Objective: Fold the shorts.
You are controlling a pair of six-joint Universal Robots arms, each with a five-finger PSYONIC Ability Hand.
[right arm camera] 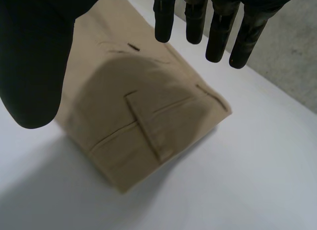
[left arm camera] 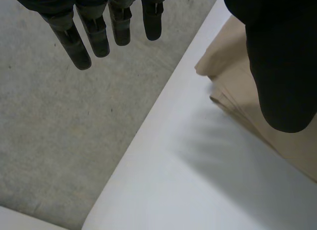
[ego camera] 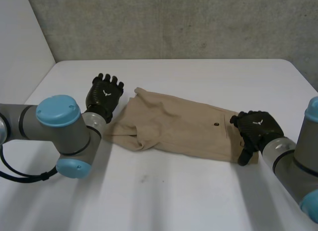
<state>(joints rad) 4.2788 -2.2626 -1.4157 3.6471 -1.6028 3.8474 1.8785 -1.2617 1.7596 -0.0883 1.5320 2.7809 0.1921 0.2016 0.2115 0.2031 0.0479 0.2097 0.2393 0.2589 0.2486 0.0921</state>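
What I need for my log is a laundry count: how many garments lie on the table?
1: tan shorts across the middle of the white table, between the left hand and the right hand. Another piece under them could be hidden.

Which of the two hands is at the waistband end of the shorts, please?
The right hand, open over the belt loop on the shorts; the left hand, also open, sits at the opposite, leg end.

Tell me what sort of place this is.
Probably a robot lab or test room: a plain white table, a rough concrete wall behind it, and a robot's left hand and right hand at either end of tan shorts.
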